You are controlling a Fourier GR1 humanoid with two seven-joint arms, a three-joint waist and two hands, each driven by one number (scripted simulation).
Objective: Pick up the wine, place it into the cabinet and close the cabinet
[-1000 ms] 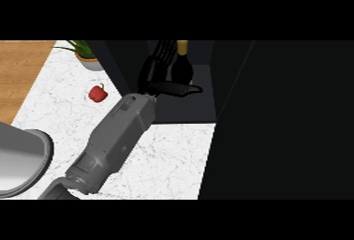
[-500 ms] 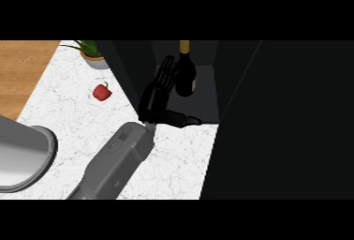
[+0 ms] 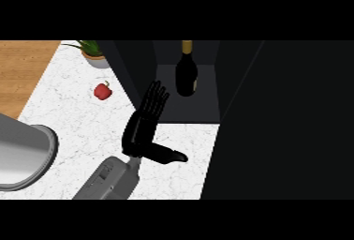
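Now your left hand (image 3: 146,123) had let go and drawn back, fingers spread; the wine (image 3: 186,75) stood in the cabinet (image 3: 235,84), door unclosed.

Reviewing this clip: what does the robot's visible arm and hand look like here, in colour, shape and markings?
One arm shows, coming in from the lower edge. Its forearm is a grey, boxy casing with slightly lighter panels and a small raised rectangular detail on top. It ends in a black hand with long, slim segmented fingers and a thicker thumb. No cables, sleeves or printed markings are visible.
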